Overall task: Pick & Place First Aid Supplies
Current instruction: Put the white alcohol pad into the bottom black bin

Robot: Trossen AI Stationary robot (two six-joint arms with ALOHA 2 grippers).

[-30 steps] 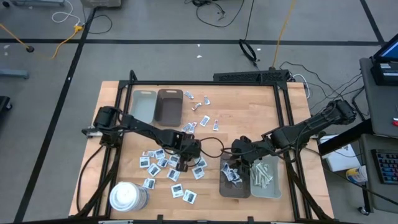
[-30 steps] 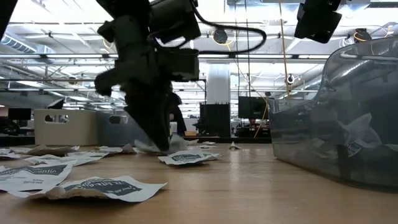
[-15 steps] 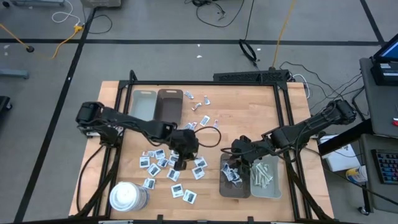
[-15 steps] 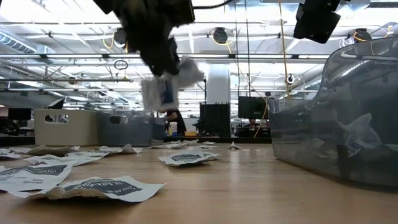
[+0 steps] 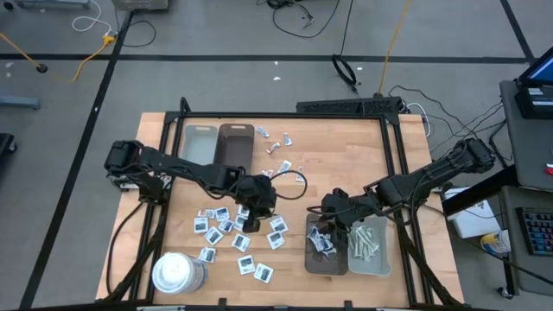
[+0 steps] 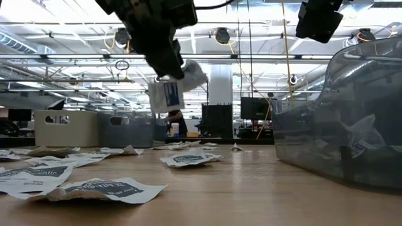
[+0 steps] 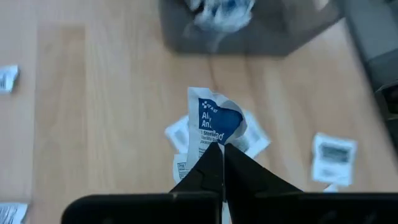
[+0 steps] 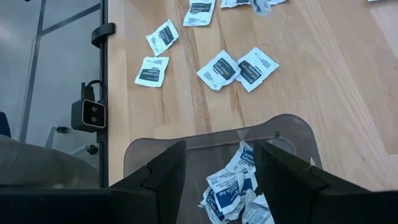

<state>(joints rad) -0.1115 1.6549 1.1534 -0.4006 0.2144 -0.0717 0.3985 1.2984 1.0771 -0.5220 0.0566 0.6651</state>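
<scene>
Small white packets with dark-blue print (image 5: 226, 229) lie flat and scattered on the wooden table, left of centre. My left gripper (image 5: 251, 225) hangs above them, shut on one crumpled packet (image 7: 217, 121), which also shows in the low view (image 6: 169, 94). My right gripper (image 8: 217, 174) stands open and holds nothing. It hovers over the dark tray (image 5: 327, 255) at the near right, in which several packets (image 8: 233, 186) lie. My left gripper pinches the packet by one edge (image 7: 216, 143) between its two fingertips. The fingers slant down from above. The packet sticks out past the fingertips, bent and crumpled, and hangs below them (image 6: 168, 83), lifted clear of the table.
A grey tray (image 5: 370, 246) holding pale strips stands right of the dark one. Two more trays (image 5: 200, 145) (image 5: 235, 147) stand at the far left, with a few packets (image 5: 276, 145) beside them. A large white cylinder (image 5: 177, 272) stands at the near left corner.
My left gripper has risen from among the packets on the table, taking one packet up with it. That packet now hangs clear of the table, while the others lie where they were.
</scene>
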